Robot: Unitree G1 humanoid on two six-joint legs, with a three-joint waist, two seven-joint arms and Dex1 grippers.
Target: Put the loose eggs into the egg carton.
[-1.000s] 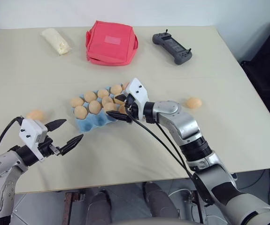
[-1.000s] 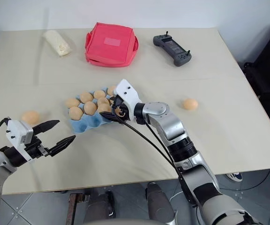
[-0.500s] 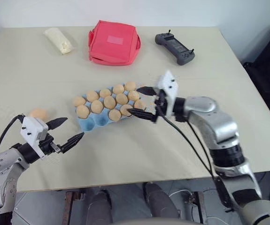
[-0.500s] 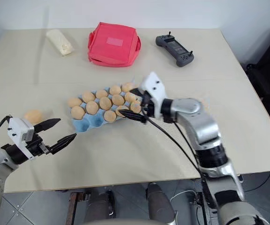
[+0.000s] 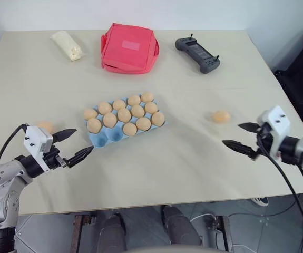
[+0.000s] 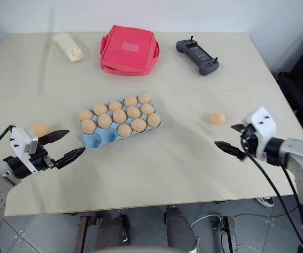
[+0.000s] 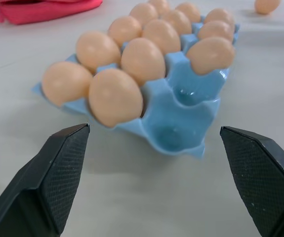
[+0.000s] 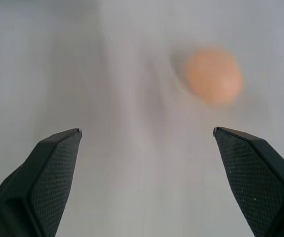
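Black, ridged pads on your right gripper stand wide apart with nothing between them, low over the beige table at its right edge. Your left gripper is just as wide and just as empty, near the front left, pointing toward the carton.

Just beyond the right gripper, a little toward the centre, lies one loose egg, alone on bare tabletop and well apart from everything else. My reading is that this egg is the step in hand. Bring the jaws down so one finger passes each side of its widest part, and centre it before you squeeze: the right wrist view shows it off toward one finger, so a close from here would likely nudge it into a roll. Close gently; the shell is smooth and brittle.

A second loose egg sits beside the left gripper, on its far side.

Past both, the light blue egg carton rests mid-table, filled except for two cups at its near left corner. Aim for those cups.

Farthest off lie a red pouch, a dark handheld controller and a pale packet.
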